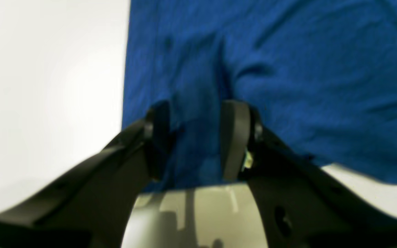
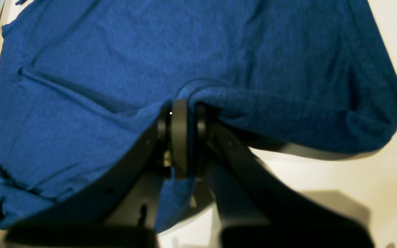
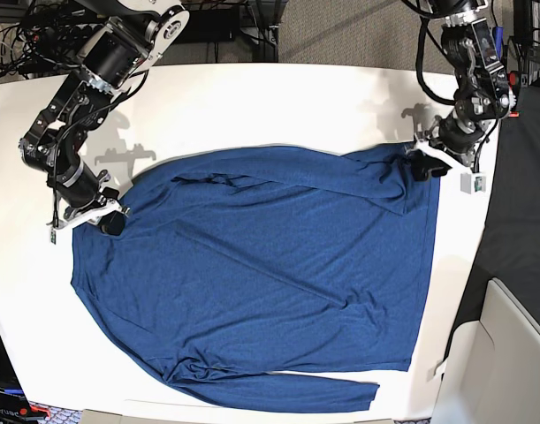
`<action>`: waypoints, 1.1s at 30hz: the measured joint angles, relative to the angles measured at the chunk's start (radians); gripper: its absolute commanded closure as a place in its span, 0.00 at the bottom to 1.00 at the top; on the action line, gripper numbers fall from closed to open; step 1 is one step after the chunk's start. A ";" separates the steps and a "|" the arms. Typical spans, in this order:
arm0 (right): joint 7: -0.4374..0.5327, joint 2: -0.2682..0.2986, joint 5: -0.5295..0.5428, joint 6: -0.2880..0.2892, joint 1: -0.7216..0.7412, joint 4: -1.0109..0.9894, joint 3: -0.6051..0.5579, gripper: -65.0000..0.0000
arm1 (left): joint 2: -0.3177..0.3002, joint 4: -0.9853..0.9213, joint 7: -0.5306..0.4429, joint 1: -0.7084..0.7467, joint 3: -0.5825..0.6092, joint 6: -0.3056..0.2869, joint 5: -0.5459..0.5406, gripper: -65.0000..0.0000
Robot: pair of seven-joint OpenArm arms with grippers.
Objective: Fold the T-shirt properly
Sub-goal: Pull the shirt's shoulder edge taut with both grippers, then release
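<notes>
right gripper (image 2: 181,137): jaws pinched right together with a fold of the T-shirt (image 2: 191,58) caught between them. The cloth bunches up over the tips, so it's a real hold on the edge, not just a poke.
left gripper (image 1: 198,137): jaws stand partly apart with blue fabric lying between the fingers (image 1: 234,137). Can't honestly tell if it's squeezing the cloth or only straddling it.
where the shirt is: spread mostly flat on the white table (image 3: 252,106), filling most of it. In the base view the right gripper (image 3: 109,219) sits at one side edge and the left gripper (image 3: 426,166) at the opposite edge, near the far corner.
how it'll handle: I'd guess thin, light, floppy knit. It wrinkles at the pinch, so it'll sag and drag instead of holding shape.
where to grab: edges and corners, taking both layers. Mid-panel pinches would probably just tent it.
watch out: a loose sleeve lies along the near edge and could trail.
</notes>
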 measured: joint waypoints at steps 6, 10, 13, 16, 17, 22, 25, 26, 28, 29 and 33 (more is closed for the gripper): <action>0.000 -0.001 0.000 0.000 -0.006 0.000 0.000 1.00 | 0.000 0.000 0.037 0.020 -0.004 0.000 -0.004 0.62; 0.000 0.000 0.000 0.000 -0.017 0.001 0.000 1.00 | -0.001 0.000 0.109 0.024 -0.073 0.002 -0.003 0.56; 0.000 -0.001 0.000 0.000 -0.023 0.001 0.000 1.00 | -0.003 0.016 0.145 0.027 -0.118 0.003 -0.001 0.53; 0.000 0.000 0.013 -0.001 -0.028 0.001 0.000 1.00 | -0.002 0.052 0.149 0.024 -0.137 0.002 -0.005 0.52; 0.000 0.001 0.019 0.000 -0.031 0.001 0.000 1.00 | -0.003 0.052 0.161 0.019 -0.139 0.002 -0.008 0.52; 0.000 0.000 0.026 0.000 -0.031 0.001 -0.001 1.00 | 0.000 0.036 0.193 0.021 -0.139 0.002 -0.008 0.52; 0.000 -0.001 0.026 0.000 -0.031 0.001 -0.001 1.00 | 0.006 -0.017 0.183 0.011 -0.137 -0.002 -0.010 0.52; 0.000 -0.001 0.026 0.000 -0.030 0.001 -0.001 1.00 | 0.005 -0.024 0.186 0.002 -0.137 -0.001 -0.016 0.52; 0.000 0.000 0.026 0.000 -0.032 0.001 -0.002 1.00 | 0.003 -0.055 0.184 -0.023 -0.137 -0.001 -0.016 0.52; 0.000 0.000 0.023 -0.003 -0.033 0.001 -0.002 1.00 | 0.003 -0.066 0.180 -0.032 -0.137 -0.001 -0.022 0.52; 0.000 0.000 0.026 -0.003 -0.033 0.001 -0.002 1.00 | 0.006 -0.104 0.155 -0.039 -0.138 -0.005 -0.084 0.54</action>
